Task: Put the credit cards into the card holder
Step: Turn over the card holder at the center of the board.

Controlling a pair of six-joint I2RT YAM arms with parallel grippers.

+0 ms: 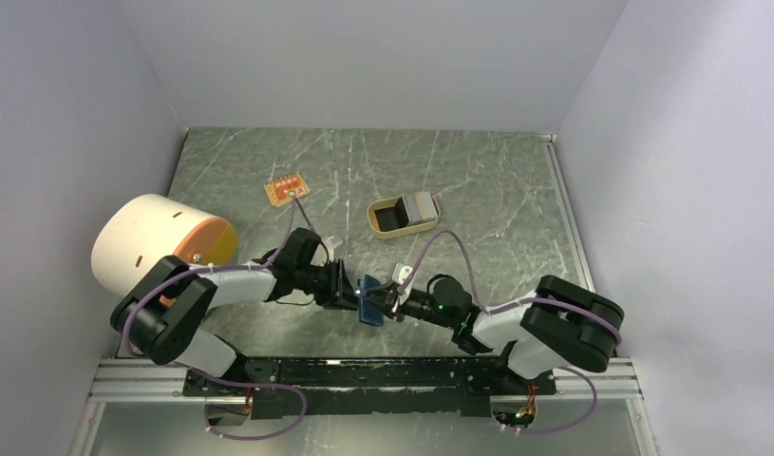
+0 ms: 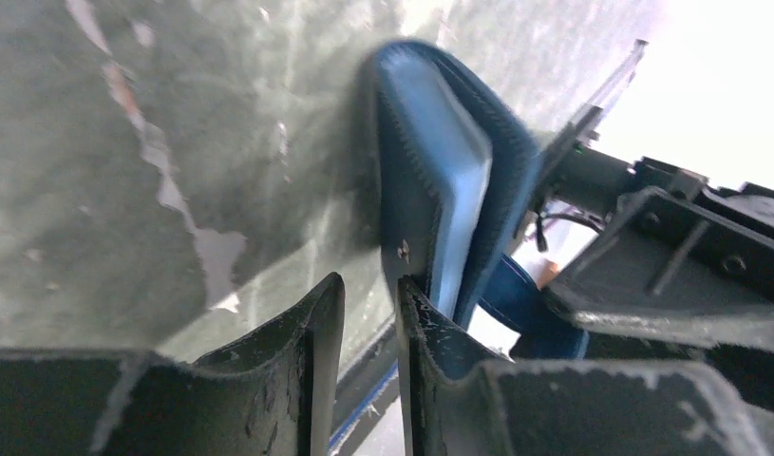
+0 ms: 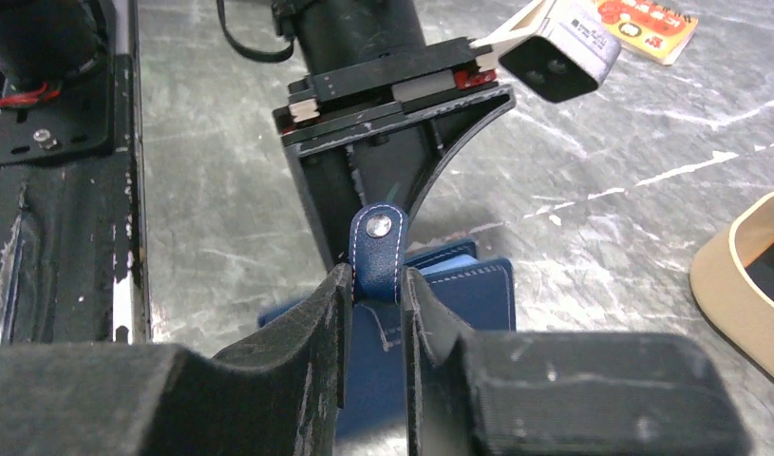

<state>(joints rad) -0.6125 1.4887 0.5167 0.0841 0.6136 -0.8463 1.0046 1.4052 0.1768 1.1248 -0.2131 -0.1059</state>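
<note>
The card holder [image 1: 370,302], navy outside and light blue inside, hangs partly unfolded between my two grippers near the table's front. My left gripper [image 1: 348,290] comes at it from the left. In the left wrist view a navy flap of the card holder [image 2: 440,180] runs down behind the right-hand finger of the left gripper [image 2: 371,285]. My right gripper [image 3: 376,280] is shut on the card holder [image 3: 468,285], its snap strap [image 3: 377,242] sticking up between the fingertips. The credit cards [image 1: 423,204], a grey stack, lie in the tan tray [image 1: 378,226], apart from both grippers.
A small orange board [image 1: 286,190] lies at the back left of the marbled table. A large white and orange cylinder [image 1: 150,237] rests on its side at the left edge, beside the left arm. The tray's rim [image 3: 734,275] shows at the right.
</note>
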